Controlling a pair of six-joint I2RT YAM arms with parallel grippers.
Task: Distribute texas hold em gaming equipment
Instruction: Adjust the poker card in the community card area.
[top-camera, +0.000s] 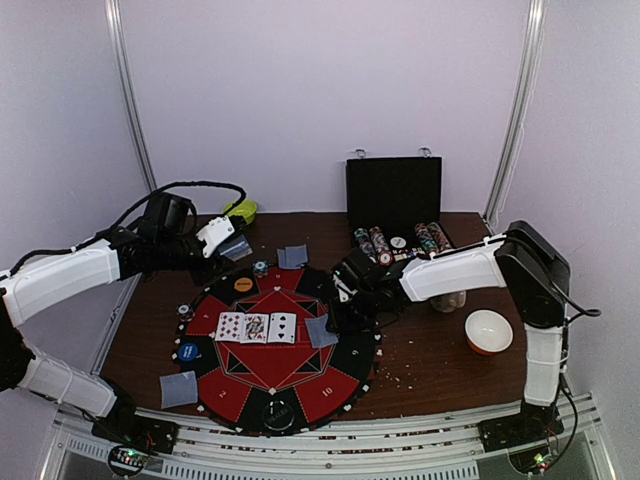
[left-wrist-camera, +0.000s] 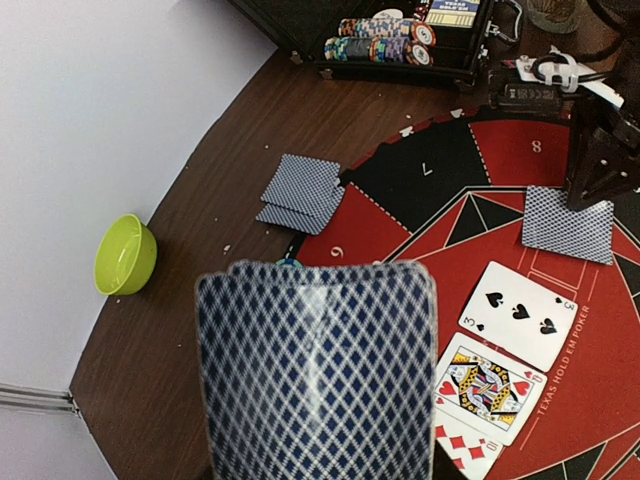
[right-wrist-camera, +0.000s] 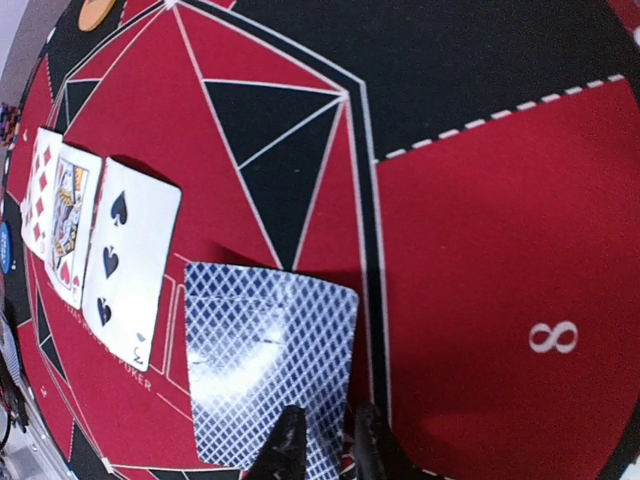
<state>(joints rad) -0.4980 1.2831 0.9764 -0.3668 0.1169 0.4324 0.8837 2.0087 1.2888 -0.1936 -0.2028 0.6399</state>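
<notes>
Closest to our left wrist camera, a deck of blue-backed cards (left-wrist-camera: 315, 370) fills the lower frame, clamped in our left gripper (top-camera: 222, 240) over the table's far left. Our right gripper (right-wrist-camera: 328, 428) stands on a face-down card (right-wrist-camera: 270, 360) beside seat eight, jaws narrow; we cannot tell whether they pinch it. Three flop cards (top-camera: 256, 327) lie face up on the mat (top-camera: 275, 365). A face-down pair (top-camera: 292, 256) lies near seat seven, another hand (top-camera: 179, 388) at the near left. Most chips (top-camera: 400, 240) sit in the case (top-camera: 393, 195), so we judge distribution partly done. Near seats offer open felt; case and walls crowd the far side.
</notes>
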